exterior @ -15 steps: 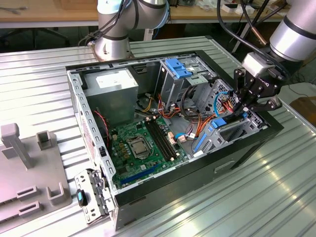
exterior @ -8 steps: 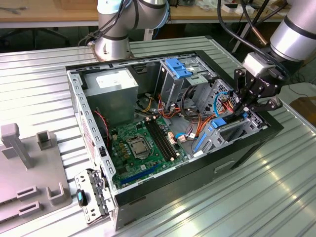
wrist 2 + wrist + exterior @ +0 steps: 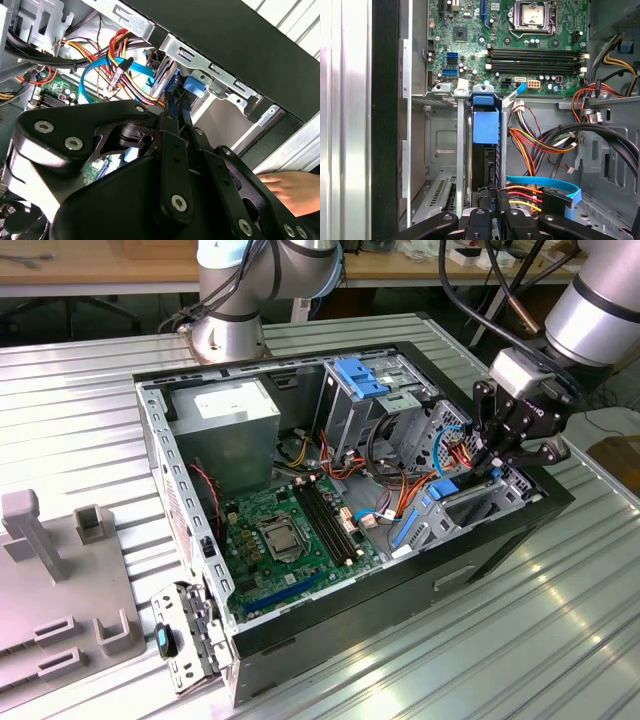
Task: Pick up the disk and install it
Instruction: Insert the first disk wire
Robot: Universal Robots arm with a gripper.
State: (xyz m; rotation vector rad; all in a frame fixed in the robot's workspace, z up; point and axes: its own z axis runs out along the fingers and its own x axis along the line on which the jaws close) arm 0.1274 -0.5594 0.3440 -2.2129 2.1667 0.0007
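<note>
Inside the open computer case (image 3: 520, 530), gripper (image 3: 492, 212) pinching the upright blue-framed disk (image 3: 485, 127) in its bay.

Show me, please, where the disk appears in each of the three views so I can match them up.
Exterior view: the disk sits edge-on in the drive bay, toward the exterior view's right, just below the gripper.
First wrist view: the disk stands between the bay's metal rails, its blue frame facing the camera.
Second wrist view: the disk's blue edge shows in the bay slot.
Shared landmark: the green motherboard.
</note>
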